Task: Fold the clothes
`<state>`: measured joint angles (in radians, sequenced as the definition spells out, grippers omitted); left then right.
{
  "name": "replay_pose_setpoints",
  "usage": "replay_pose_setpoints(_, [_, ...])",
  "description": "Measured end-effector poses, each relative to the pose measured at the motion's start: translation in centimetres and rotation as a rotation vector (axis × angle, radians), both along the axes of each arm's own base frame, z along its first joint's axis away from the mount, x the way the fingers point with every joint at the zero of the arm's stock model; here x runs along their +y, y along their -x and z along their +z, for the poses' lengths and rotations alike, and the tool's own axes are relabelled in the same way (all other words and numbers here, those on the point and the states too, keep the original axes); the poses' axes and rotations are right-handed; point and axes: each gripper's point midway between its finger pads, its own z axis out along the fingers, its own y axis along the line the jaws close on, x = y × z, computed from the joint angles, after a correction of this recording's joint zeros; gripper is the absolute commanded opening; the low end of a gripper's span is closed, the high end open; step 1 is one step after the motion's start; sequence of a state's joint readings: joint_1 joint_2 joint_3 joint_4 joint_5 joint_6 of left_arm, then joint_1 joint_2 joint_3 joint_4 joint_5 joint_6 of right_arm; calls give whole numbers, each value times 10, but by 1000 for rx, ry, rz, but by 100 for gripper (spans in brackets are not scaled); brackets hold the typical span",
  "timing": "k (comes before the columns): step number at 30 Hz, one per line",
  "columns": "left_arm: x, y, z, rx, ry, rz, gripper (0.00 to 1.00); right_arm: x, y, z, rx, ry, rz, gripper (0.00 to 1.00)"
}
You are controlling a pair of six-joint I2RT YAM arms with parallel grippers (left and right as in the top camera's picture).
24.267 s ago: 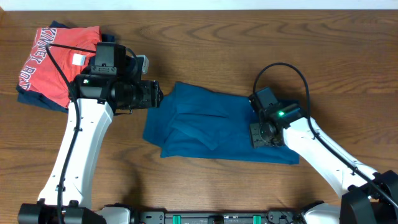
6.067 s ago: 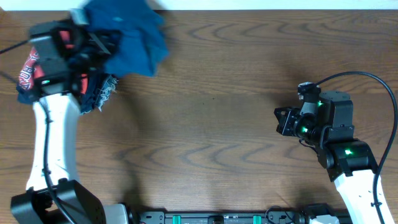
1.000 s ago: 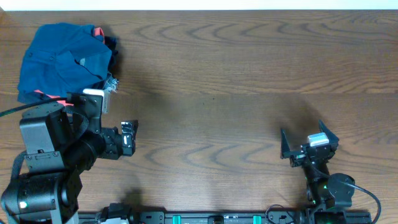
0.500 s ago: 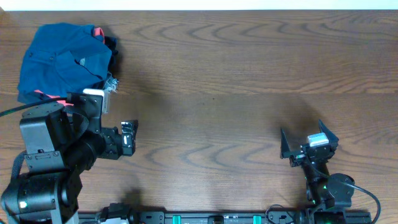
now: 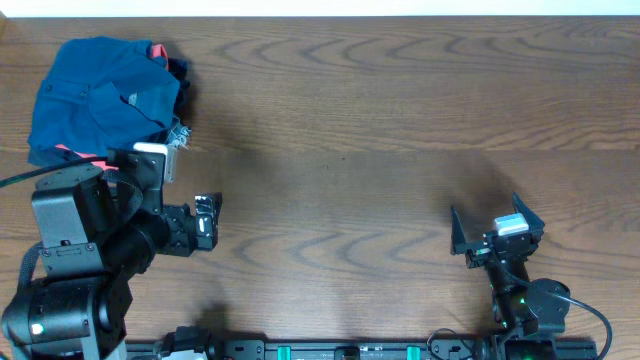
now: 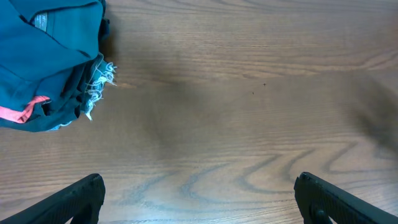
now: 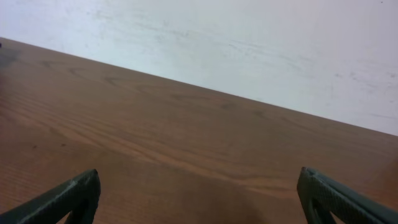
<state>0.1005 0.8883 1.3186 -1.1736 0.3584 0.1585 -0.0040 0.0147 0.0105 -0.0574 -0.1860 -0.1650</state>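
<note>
Blue garment (image 5: pixel 100 95) lying bunched at far left of table (image 5: pixel 350 130), covering red shirt (image 5: pixel 155 50) and frayed denim (image 5: pixel 178 131). Left gripper (image 5: pixel 207 222) hovering near left, jaws standing apart, empty. Right gripper (image 5: pixel 495 228) sitting near right, jaws apart.

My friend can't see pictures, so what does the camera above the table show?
A blue garment lies heaped at the far left of the wooden table, bits of red shirt and frayed denim peeking out underneath. Both robot arms rest at the near edge, left claw and right claw open and empty.
</note>
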Motion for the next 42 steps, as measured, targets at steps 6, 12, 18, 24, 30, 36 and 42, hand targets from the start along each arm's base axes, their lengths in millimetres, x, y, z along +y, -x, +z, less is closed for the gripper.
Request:
replay_pose_setpoints(6, [-2,0,3,-18,-9,-14,98,0,0,0,0,0,0,99])
replay_pose_setpoints(12, [-4,-22,26,-249,-88,-26,98,0,0,0,0,0,1,99])
replay_pose_setpoints(18, [3,-33,21,-488,-132,24,98,0,0,0,-2,0,1,99])
replay_pose_setpoints(24, [8,-23,-18,-573,-136,59,98,0,0,0,-2,0,1,99])
replay_pose_setpoints(30, [9,-16,-41,-707,-121,76,98,0,0,0,-2,0,0,99])
replay_pose_setpoints(36, [10,-18,-75,-797,-119,89,98,0,0,0,-2,0,1,99])
replay_pose_setpoints(42, [10,-25,-93,-870,-116,99,98,0,0,0,-3,0,1,99])
